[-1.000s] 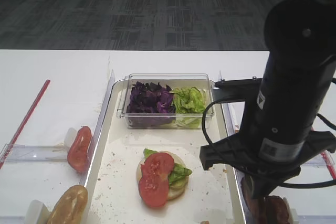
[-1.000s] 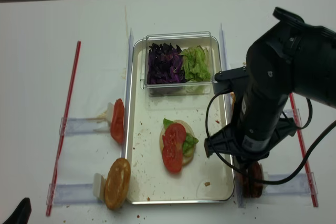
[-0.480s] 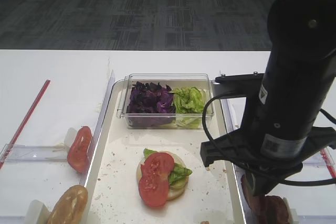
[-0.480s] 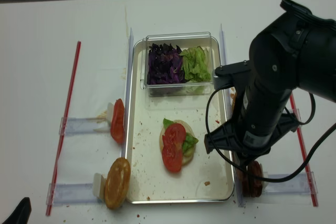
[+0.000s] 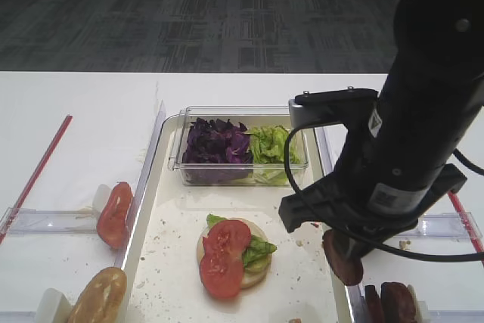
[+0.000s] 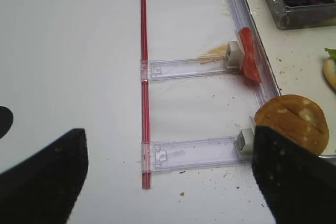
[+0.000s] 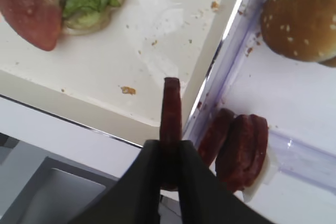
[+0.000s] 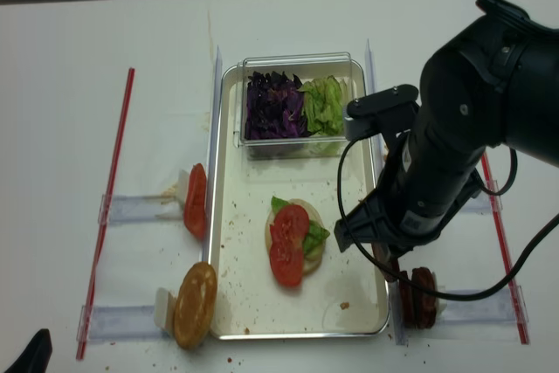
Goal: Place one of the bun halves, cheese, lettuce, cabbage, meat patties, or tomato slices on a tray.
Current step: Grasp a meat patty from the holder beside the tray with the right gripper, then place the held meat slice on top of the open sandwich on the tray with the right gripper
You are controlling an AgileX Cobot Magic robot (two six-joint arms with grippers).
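Note:
My right gripper [image 7: 169, 149] is shut on a meat patty [image 7: 170, 109], held on edge over the right rim of the tray [image 7: 131, 51]. The same patty [image 5: 342, 259] hangs under the black arm in the high view. More meat patties [image 7: 242, 144] stand in a clear rack just right of the tray [image 8: 244, 259]. On the tray lies a bun half topped with lettuce and two tomato slices [image 5: 229, 253]. My left gripper [image 6: 168, 177] is open over bare table with nothing between its fingers.
A clear box at the tray's far end holds cabbage [image 5: 215, 141] and lettuce [image 5: 272, 145]. Left of the tray, racks hold a tomato slice [image 5: 115, 213] and a bun half [image 5: 98, 296]. A sesame bun [image 7: 302, 14] sits right of the tray. A red strip [image 6: 144, 93] lies far left.
The right gripper has lifted a patty out of the rack and carried it up and left to the tray's right rim. The left gripper has not moved.

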